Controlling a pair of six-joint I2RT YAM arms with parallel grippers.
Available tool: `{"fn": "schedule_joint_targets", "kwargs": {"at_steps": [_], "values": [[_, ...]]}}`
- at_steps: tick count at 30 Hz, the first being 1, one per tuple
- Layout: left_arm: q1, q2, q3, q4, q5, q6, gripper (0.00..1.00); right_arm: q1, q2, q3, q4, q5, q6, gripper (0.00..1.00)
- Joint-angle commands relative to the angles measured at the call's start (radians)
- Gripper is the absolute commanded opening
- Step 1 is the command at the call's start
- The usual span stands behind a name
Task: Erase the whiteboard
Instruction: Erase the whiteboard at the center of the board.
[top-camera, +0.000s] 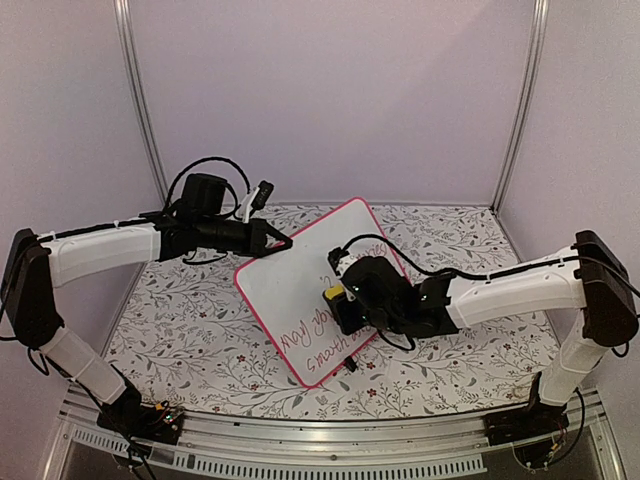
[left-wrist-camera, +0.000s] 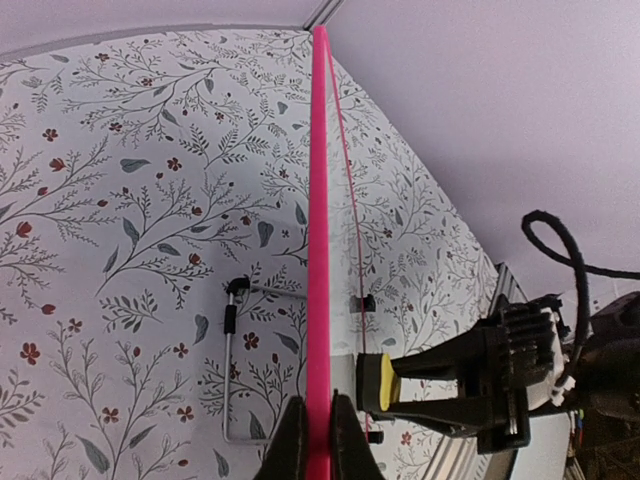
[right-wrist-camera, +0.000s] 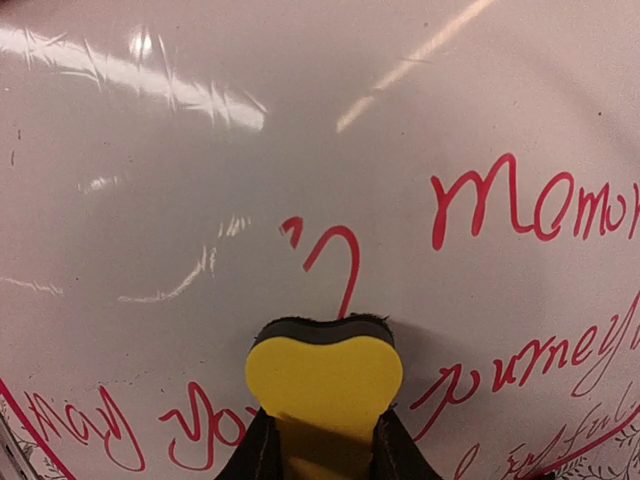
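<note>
My two arms reach out from the near edge of the bench (top-camera: 180, 320), which is covered in a grey-white sheet printed with leaves and small red flowers.

My right hand (top-camera: 338, 300) is clenched around a small yellow block eraser with a dark felt face (top-camera: 334, 295). In its wrist view the fingers of my right hand (right-wrist-camera: 325, 450) grip the eraser (right-wrist-camera: 323, 385) from both sides. The dark felt sits against the glossy face of the whiteboard (right-wrist-camera: 300, 150), as far as I can tell. Red cursive handwriting (right-wrist-camera: 500, 205) runs to the right of the eraser and below it. A single red hooked stroke (right-wrist-camera: 335, 255) lies just above the felt. The upper left of that view is bare white with faint smears.

The rectangular whiteboard with the thin pink-red frame and rounded corners (top-camera: 320, 290) is at the middle of the bench, between my two arms and turned cornerwise. The writing is on its near half.

My left hand (top-camera: 285, 241) is pinched shut on the frame at the board's far left edge. In its wrist view my left hand (left-wrist-camera: 318, 440) clamps the pink rim of the whiteboard (left-wrist-camera: 319, 200), which is seen edge-on. A thin bent wire stand (left-wrist-camera: 228, 370) is on one side of it. On the other side are the eraser (left-wrist-camera: 376, 381) and my right hand (left-wrist-camera: 400, 385).

Beyond the board, plain pale lilac walls (top-camera: 330, 90) close off the bench.
</note>
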Motion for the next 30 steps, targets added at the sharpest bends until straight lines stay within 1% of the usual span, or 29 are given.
{"fn": "schedule_joint_targets", "kwargs": {"at_steps": [1, 7, 12, 17, 25, 30], "values": [[-0.034, 0.036, -0.010, -0.032, -0.022, 0.084, 0.00, -0.011, 0.035, 0.048, -0.065, -0.023, -0.007, 0.24], [-0.034, 0.044, -0.010, -0.034, -0.023, 0.085, 0.00, -0.012, 0.057, 0.146, -0.059, 0.015, -0.082, 0.25], [-0.033, 0.042, -0.007, -0.035, -0.022, 0.085, 0.00, -0.013, 0.042, 0.168, -0.044, 0.039, -0.118, 0.25], [-0.033, 0.034, -0.007, -0.034, -0.024, 0.086, 0.00, -0.012, 0.037, 0.114, -0.045, 0.036, -0.103, 0.25], [-0.029, 0.031, -0.007, -0.032, -0.020, 0.084, 0.00, -0.012, -0.005, -0.046, -0.043, 0.022, -0.020, 0.25], [-0.027, 0.041, -0.005, -0.030, -0.011, 0.082, 0.00, -0.014, -0.021, -0.061, -0.028, 0.029, -0.015, 0.25]]}}
